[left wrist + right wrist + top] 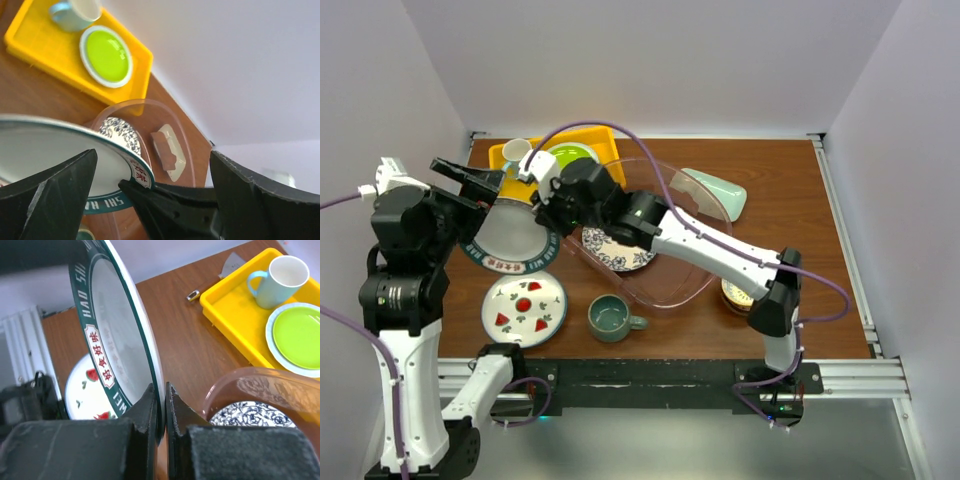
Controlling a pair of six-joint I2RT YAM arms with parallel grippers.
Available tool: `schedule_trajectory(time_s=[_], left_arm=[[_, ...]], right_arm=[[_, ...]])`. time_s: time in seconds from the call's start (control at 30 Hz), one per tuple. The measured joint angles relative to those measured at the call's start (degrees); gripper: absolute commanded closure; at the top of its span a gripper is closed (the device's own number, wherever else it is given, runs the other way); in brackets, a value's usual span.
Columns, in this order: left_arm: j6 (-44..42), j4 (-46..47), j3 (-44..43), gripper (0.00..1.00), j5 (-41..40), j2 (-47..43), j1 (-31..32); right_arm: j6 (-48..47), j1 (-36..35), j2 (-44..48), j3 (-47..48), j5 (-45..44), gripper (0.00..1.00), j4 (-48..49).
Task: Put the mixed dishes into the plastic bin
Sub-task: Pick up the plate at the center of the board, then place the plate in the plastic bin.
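A yellow tray [500,153] at the back holds a lime-green plate [571,156] and a pale mug [517,150]. The right tool [161,390] pinches the rim of a white plate [510,235] with a dark-green lettered border, tilted above the tabletop [780,190] just left of the plastic bin [682,272]. The left tool [150,167] gapes wide beside it.

Green-rimmed white plate [510,232] tilted beside clear bin [672,288]

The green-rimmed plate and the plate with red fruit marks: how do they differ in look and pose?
The green-rimmed plate has a dark green band with lettering; the fruit plate has red fruit marks on white. The green-rimmed plate is tilted, its rim clamped in the right hand; the fruit plate lies flat on the table, untouched. Both are round with white centres.
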State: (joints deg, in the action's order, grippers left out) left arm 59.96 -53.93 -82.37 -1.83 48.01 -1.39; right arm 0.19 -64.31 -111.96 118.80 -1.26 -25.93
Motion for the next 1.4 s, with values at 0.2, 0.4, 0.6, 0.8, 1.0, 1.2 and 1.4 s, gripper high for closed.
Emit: schedule_trajectory(time_s=[0.2, 0.4, 0.6, 0.8, 1.0, 1.2, 1.4], left_arm=[[-10.9, 7.9, -1.4, 0.00, 6.6, -3.4, 0.2], [-20.5, 17.1, 2.8, 0.00, 15.1, -7.9, 1.3], [-28.9, 22.4, 10.9, 0.00, 20.4, -11.8, 3.3], [-35.7, 26.1, 22.0, 0.00, 22.3, -15.4, 4.2], [-38.9, 29.2, 32.8, 0.00, 21.5, -18.2, 4.5], [-40.3, 32.0, 40.1, 0.00, 19.6, -19.8, 4.5], [-40.6, 34.2, 45.7, 0.00, 17.4, -22.0, 4.5]], right_arm=[[-3.2, 8.9, 6.1, -5.4, 15.8, 1.00, -1.3], [-4.1, 17.9, 12.0, -11.5, 26.4, 1.00, -0.1], [-0.2, 26.2, 18.2, -21.4, 33.0, 1.00, 4.9], [7.0, 36.6, 22.7, -30.9, 35.7, 1.00, 12.3], [13.8, 43.3, 26.5, -42.7, 33.4, 1.00, 21.2], [17.6, 43.6, 26.9, -50.6, 31.6, 1.00, 25.9], [19.6, 43.8, 26.9, -54.1, 30.6, 1.00, 29.9]])
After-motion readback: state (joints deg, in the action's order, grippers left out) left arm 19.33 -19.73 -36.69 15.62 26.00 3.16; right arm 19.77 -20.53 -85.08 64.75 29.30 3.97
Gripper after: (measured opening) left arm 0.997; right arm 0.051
